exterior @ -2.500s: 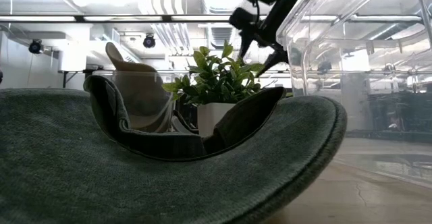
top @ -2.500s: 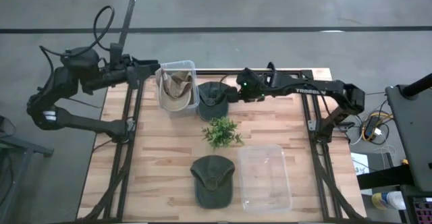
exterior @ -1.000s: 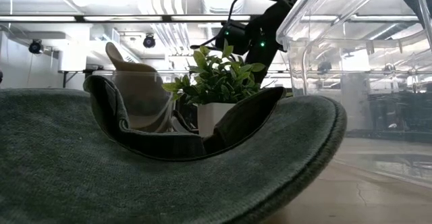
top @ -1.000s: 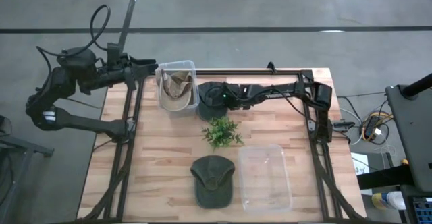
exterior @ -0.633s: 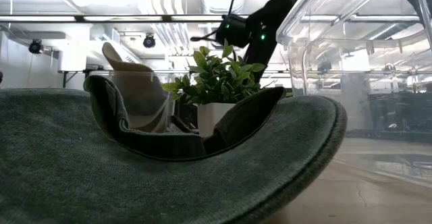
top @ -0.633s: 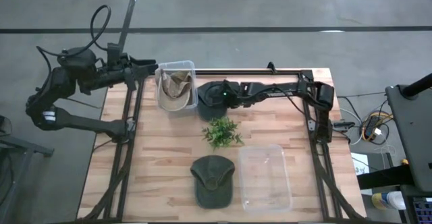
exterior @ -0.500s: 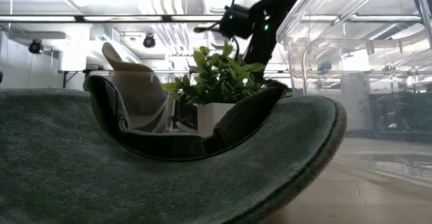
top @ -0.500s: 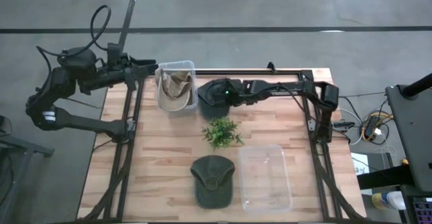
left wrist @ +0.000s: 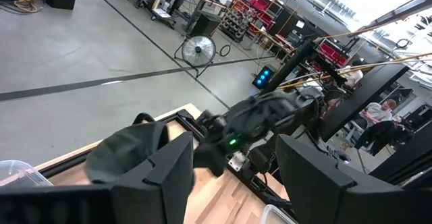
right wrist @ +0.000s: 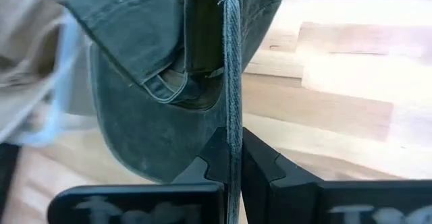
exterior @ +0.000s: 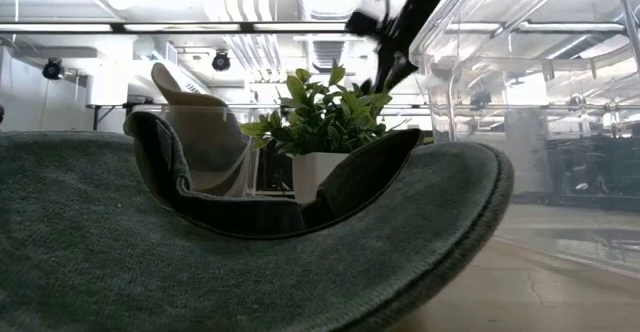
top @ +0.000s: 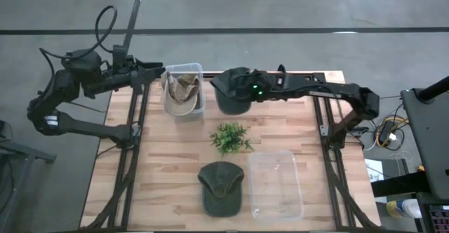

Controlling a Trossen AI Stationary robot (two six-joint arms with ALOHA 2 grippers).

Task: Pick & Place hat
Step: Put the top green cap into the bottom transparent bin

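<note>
Lifted since a second ago, the dark green hat now hangs off the table in the right gripper near the far edge, just beside the clear bin that holds a tan hat; before, that hat lay flat on the wood there and the arm was stretched lower. From above, the left gripper waits beyond the table's far left corner, unchanged, while a second green hat, a small plant and an empty clear container sit nearer the front. At table height, the right arm shows higher above the plant than before. From the left wrist, its fingers stand apart with nothing between them, and the lifted hat shows beyond. From the right wrist, the fingers are pinched tight on the hat's fabric, which droops over the wood.
</note>
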